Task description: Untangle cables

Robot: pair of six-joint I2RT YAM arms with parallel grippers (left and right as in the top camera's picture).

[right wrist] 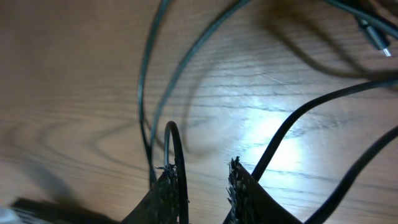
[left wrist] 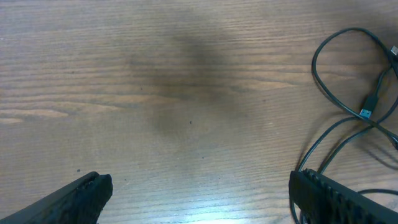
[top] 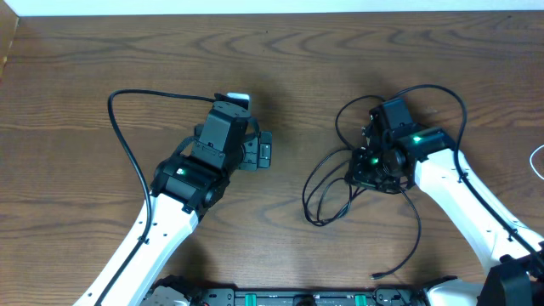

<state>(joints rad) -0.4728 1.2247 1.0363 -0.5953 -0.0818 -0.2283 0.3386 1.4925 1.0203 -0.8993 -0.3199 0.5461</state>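
Observation:
A tangle of thin black cables (top: 319, 200) lies on the wooden table right of centre, with one loose end (top: 378, 274) trailing toward the front. My right gripper (top: 370, 170) is above the tangle. In the right wrist view its jaws (right wrist: 202, 168) stand narrowly apart, and a black cable loop (right wrist: 180, 155) runs between them against the left finger without being pinched. A plug (right wrist: 373, 37) shows at the top right. My left gripper (top: 263, 153) hovers left of the tangle, wide open (left wrist: 200, 183) over bare wood. Cable loops (left wrist: 336, 106) and a blue-tipped plug (left wrist: 368, 107) lie to its right.
A white cable (top: 535, 157) curves in at the right edge of the table. The left arm's own thicker black cable (top: 119, 127) arcs over the table at the left. A pale wall strip runs along the far table edge (top: 272, 10).

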